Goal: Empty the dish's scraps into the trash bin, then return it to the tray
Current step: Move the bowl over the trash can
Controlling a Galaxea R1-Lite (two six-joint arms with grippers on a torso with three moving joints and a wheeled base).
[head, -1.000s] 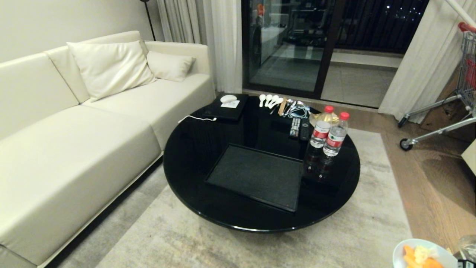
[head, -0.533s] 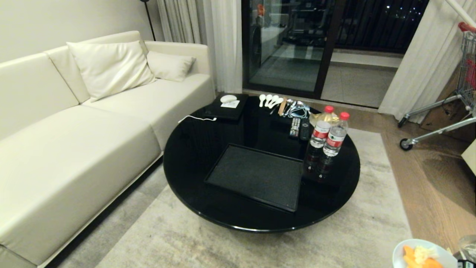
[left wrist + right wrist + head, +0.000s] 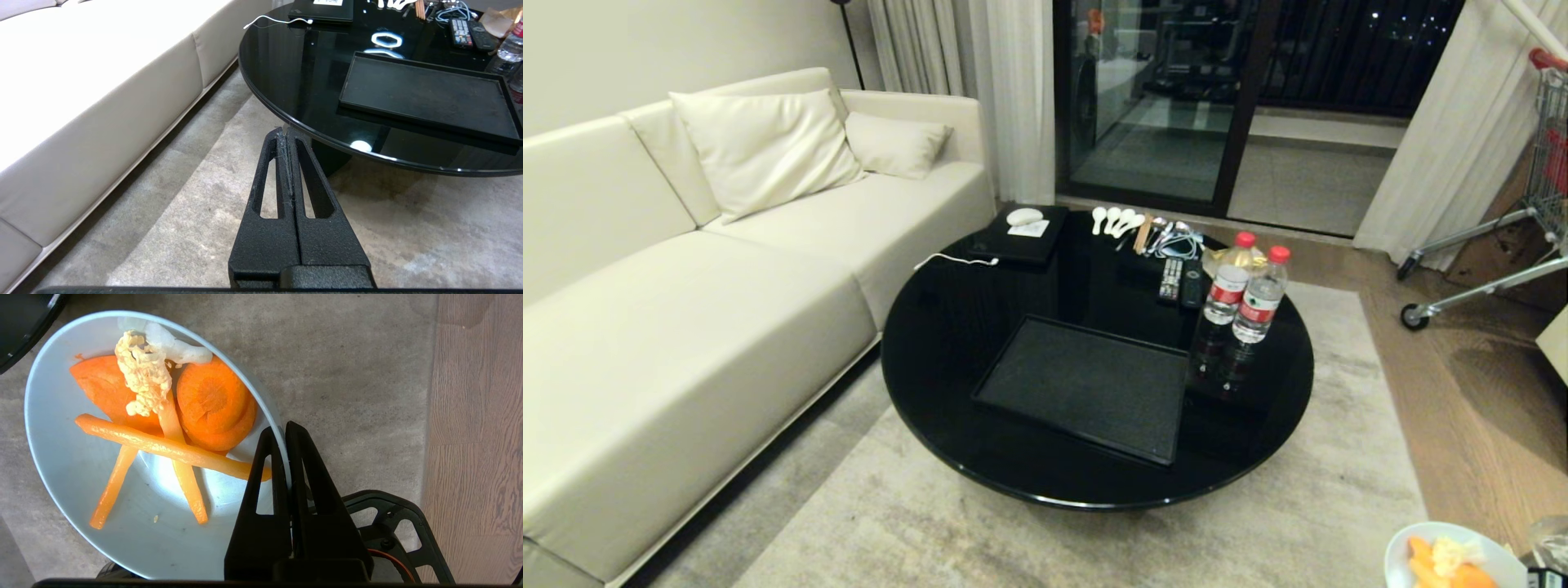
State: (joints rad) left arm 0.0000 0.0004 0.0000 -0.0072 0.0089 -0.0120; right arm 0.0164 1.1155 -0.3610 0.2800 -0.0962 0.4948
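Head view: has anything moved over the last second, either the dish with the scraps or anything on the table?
Nothing visibly changed. The dish stays pinched at its rim by the right gripper, high over the rug, with the scraps in it. The tray lies bare on the black table as before, and the left gripper stays shut beside the table's edge.

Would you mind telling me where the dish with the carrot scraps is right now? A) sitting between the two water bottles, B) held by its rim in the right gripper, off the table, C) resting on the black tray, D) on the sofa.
B: the right gripper pinches the rim of the dish, which is above the rug, while the tray on the table is bare.
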